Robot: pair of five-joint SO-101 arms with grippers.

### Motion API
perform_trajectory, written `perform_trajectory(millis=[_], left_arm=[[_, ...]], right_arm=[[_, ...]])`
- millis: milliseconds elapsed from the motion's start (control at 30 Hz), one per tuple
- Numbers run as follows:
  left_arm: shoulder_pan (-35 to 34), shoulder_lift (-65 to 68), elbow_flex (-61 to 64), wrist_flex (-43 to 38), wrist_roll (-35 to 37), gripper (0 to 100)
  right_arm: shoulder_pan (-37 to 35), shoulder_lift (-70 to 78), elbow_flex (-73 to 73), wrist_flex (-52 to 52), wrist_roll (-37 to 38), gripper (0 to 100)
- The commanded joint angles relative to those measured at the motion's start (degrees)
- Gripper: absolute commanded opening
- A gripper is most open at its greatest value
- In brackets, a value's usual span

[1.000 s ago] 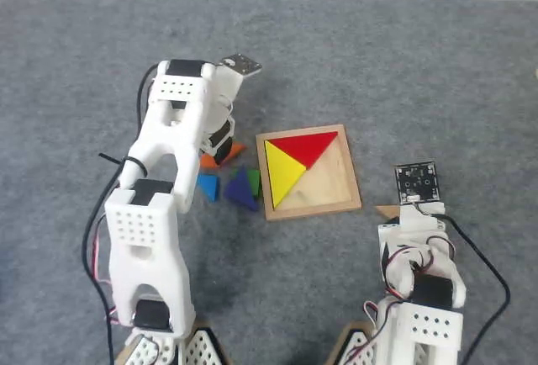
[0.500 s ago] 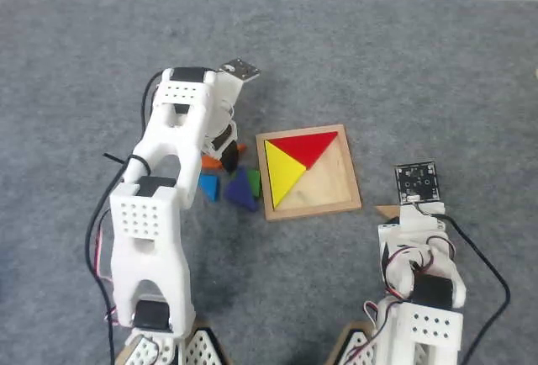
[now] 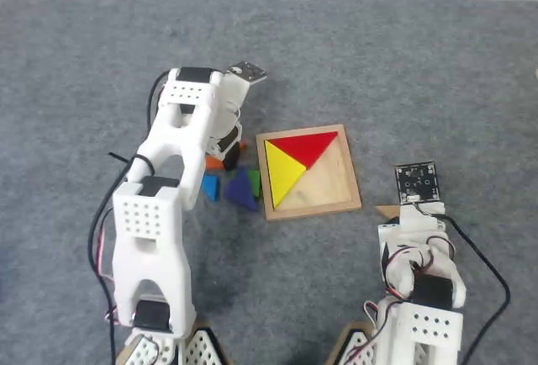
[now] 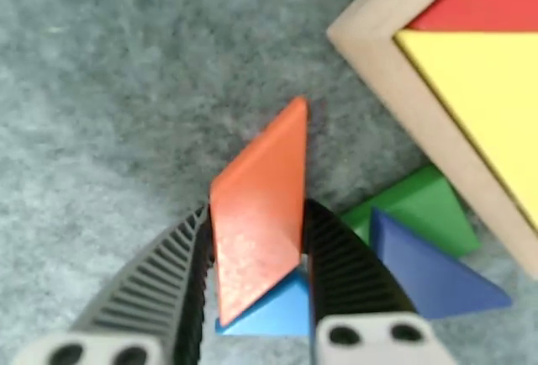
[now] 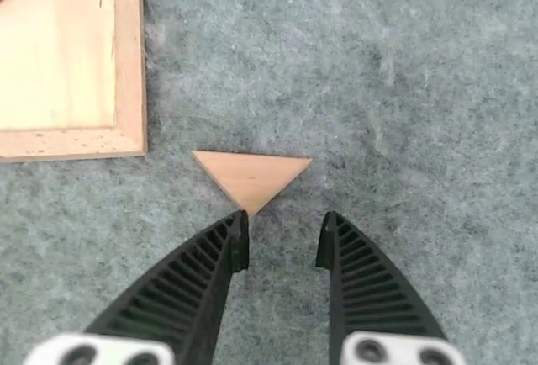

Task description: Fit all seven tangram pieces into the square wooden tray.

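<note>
Progress stands at two of seven: red triangle (image 3: pixel 304 145) and yellow triangle (image 3: pixel 282 171) lie in the pale wooden tray (image 3: pixel 329 187) at the high view's centre. Left fingers (image 4: pixel 345 272) clamp the orange parallelogram (image 4: pixel 259 214) just left of the tray, by the light blue triangle (image 3: pixel 209 187), dark blue triangle (image 3: pixel 240 188) and green piece (image 3: pixel 254 182). Right fingers (image 5: pixel 210 272) gape beside the tan triangle (image 5: pixel 250 178), lower right on the bench.

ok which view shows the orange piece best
The left wrist view: the orange piece fills the middle, gripped between the left gripper's fingers. The high view gives just an orange sliver beside the arm. The right wrist view faces a plain wood triangle.
</note>
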Motion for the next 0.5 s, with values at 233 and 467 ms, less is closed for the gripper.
perform_trajectory(millis=[233,467], left_arm=[[5.27,-12.04,-9.8,12.57,5.71,1],[20.4,-13.27,-8.31,10.2,21.54,1]], right_arm=[[-0.22,-1.01,-0.62,0.04,0.18,14.3],[4.7,-1.1,-2.81,2.42,-0.26,14.3]])
